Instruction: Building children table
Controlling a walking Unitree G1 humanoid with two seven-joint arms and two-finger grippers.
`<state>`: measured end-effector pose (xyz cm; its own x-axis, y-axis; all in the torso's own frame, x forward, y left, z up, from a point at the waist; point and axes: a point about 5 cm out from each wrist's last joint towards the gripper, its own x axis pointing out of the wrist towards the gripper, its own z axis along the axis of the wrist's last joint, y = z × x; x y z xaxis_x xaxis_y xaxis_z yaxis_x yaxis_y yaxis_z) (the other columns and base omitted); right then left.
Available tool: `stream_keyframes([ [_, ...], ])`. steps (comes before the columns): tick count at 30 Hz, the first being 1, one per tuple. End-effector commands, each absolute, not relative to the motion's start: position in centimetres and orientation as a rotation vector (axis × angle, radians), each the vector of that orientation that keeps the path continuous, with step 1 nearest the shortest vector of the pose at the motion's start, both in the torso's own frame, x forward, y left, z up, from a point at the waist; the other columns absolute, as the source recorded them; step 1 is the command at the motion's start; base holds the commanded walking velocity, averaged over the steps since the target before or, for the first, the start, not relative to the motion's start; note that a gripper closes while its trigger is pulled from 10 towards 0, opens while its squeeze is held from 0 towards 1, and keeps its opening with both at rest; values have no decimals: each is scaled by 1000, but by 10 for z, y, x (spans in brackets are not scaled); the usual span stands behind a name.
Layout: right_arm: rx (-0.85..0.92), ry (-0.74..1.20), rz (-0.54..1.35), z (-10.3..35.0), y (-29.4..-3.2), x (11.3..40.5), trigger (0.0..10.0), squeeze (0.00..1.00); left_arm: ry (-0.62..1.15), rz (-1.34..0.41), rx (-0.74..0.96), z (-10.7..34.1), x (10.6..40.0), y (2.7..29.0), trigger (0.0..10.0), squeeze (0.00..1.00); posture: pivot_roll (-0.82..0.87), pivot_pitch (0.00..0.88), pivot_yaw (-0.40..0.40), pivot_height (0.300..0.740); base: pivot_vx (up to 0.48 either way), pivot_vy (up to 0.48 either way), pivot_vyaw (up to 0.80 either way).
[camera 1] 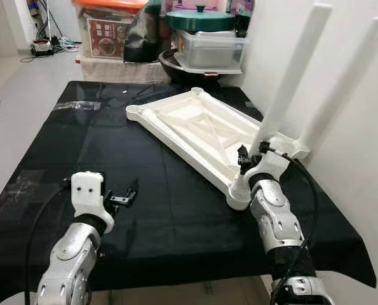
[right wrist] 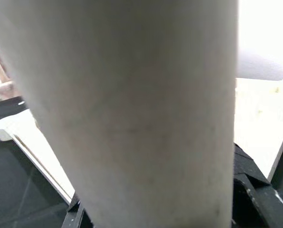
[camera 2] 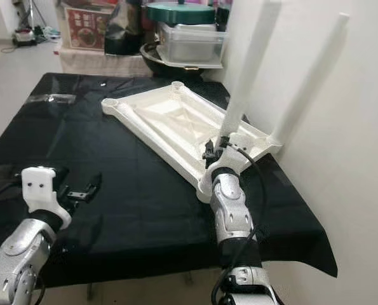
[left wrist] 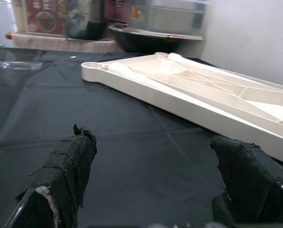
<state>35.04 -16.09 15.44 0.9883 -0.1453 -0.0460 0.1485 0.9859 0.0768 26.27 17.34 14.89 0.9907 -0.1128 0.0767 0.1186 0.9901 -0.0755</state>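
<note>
A white plastic upturned tabletop (camera 1: 195, 127) is laid on the black cloth-covered table (camera 1: 61, 146), right of centre. A tall white plastic leg (camera 1: 290, 82) at its near-right corner is pinched by the right gripper (camera 1: 251, 159). The left gripper (camera 1: 122, 197) is held spread above the near-left cloth.

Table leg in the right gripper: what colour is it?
White, like the table top. The leg shows best in the left eye view, held by the right gripper.

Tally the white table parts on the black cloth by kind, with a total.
Tabletop: 1
Legs standing in the tabletop: 2, the near leg and the far leg
Legs lying loose in the tabletop: 2
Total: 5
</note>
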Motion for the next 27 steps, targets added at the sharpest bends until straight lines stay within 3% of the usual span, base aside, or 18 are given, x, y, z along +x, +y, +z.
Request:
stream_keyframes([
  [1,71,219,-51,123,-148,347,10000,0,-62,-122,-78,147,264,172,10000,0,71,0,-98,740,0,0,0],
  [4,110,173,85,133,-130,351,10000,75,-62,-123,-78,147,264,172,10000,0,80,0,-104,740,0,0,0],
  [5,150,128,177,143,-121,354,10000,1000,-63,-123,-79,147,264,172,10000,0,85,0,-108,740,0,0,0],
  [7,176,96,239,150,-115,356,10000,1000,-64,-122,-79,147,264,172,10000,0,85,0,-108,740,0,0,0],
  [8,186,33,301,162,-112,360,10000,0,-65,-121,-80,147,263,172,10000,0,86,0,-110,740,0,0,0],
  [12,227,-73,517,191,-102,361,10000,0,-68,-120,-82,148,263,173,10000,0,87,0,-112,740,0,0,0],
  [13,201,-109,634,199,-99,358,10000,0,-69,-121,-83,148,263,172,10000,0,91,0,-118,740,0,0,0],
  [16,158,-142,747,207,-96,355,10000,0,-70,-123,-83,148,263,172,10000,0,91,0,-118,740,0,0,0],
  [17,135,-146,898,211,-92,346,10000,0,-72,-124,-85,149,263,172,10000,0,94,0,-119,740,0,0,0],
  [18,135,-146,898,211,-92,346,10000,0,-72,-124,-85,149,263,172,10000,0,94,0,-119,740,0,0,0],
  [19,32,-111,1240,206,-79,321,10000,0,-74,-127,-88,149,263,171,10000,0,95,0,-121,740,0,0,0],
  [20,-4,-78,1362,199,-73,309,10000,0,-75,-129,-89,150,262,170,10000,0,102,0,-126,740,0,0,0],
  [27,-56,-29,1489,178,-54,291,10000,0,-78,-134,-95,150,262,169,10000,0,110,0,-130,740,0,0,0],
])
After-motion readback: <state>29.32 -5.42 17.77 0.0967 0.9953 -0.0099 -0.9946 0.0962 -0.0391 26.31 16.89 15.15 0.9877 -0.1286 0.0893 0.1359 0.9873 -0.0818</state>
